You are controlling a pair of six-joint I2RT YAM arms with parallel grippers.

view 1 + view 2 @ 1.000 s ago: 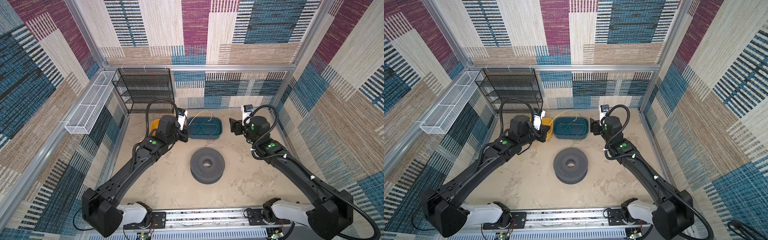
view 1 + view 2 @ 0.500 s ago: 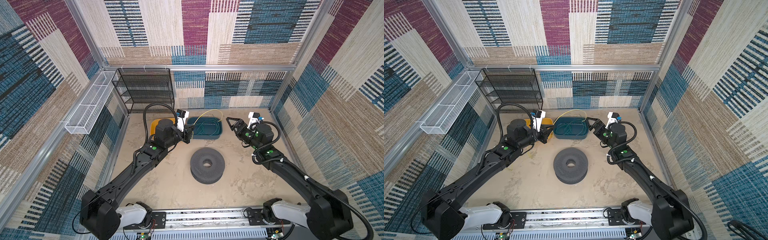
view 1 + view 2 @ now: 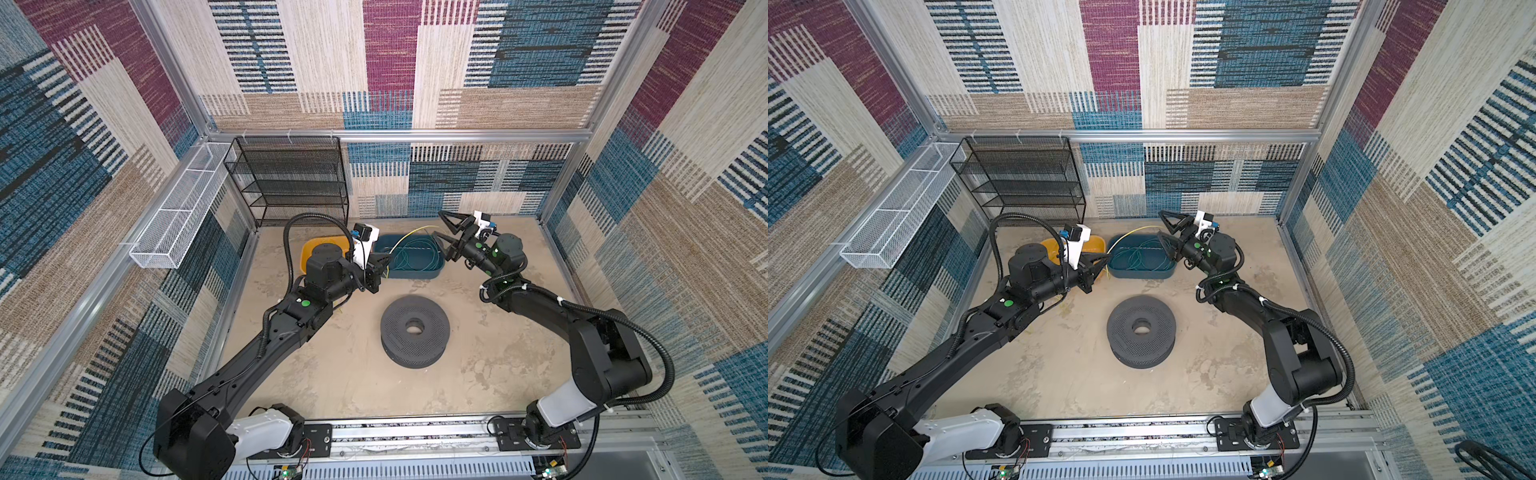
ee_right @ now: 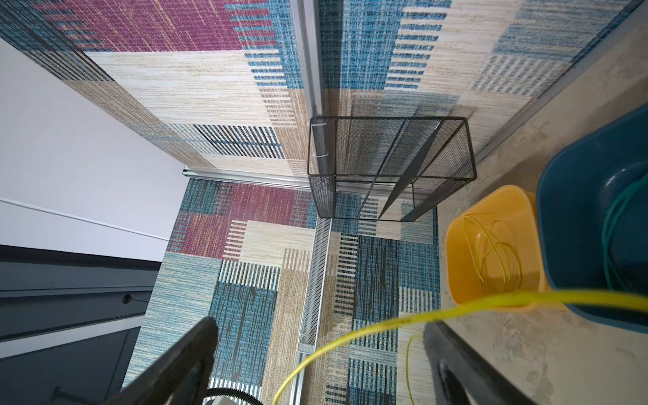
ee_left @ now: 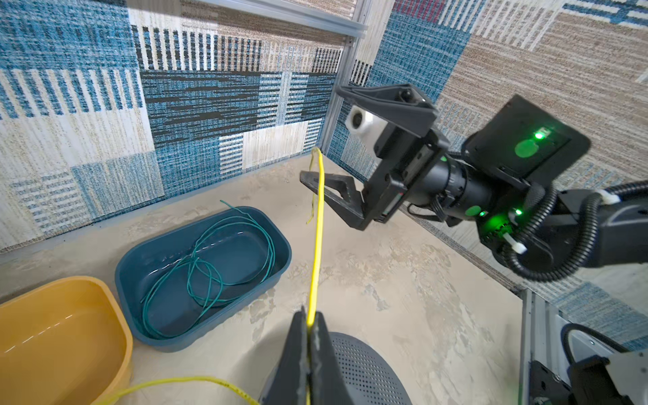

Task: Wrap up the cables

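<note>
1. Yellow bin (image 4: 452,245) is holding a coiled cable (image 4: 498,252): not done yet.
2. Left gripper (image 5: 308,326) is pinching a yellow cable (image 5: 317,228), not yet wrapped.
3. Green cable (image 5: 210,266) is lying loose in the blue bin (image 5: 280,242): pending.
4. Right gripper (image 3: 439,225) is standing spread at the yellow cable's raised arc, not gripping.

Left claw (image 5: 308,317) pinched tight, right claw (image 5: 321,133) spread wide, both arms extended inward.

Cable (image 5: 195,260) in tub (image 5: 283,261) (spool (image 3: 395,332) in front)

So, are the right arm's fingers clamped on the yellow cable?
No, the right arm's fingers stand wide apart, and the yellow cable runs loose through the gap between them.
</note>
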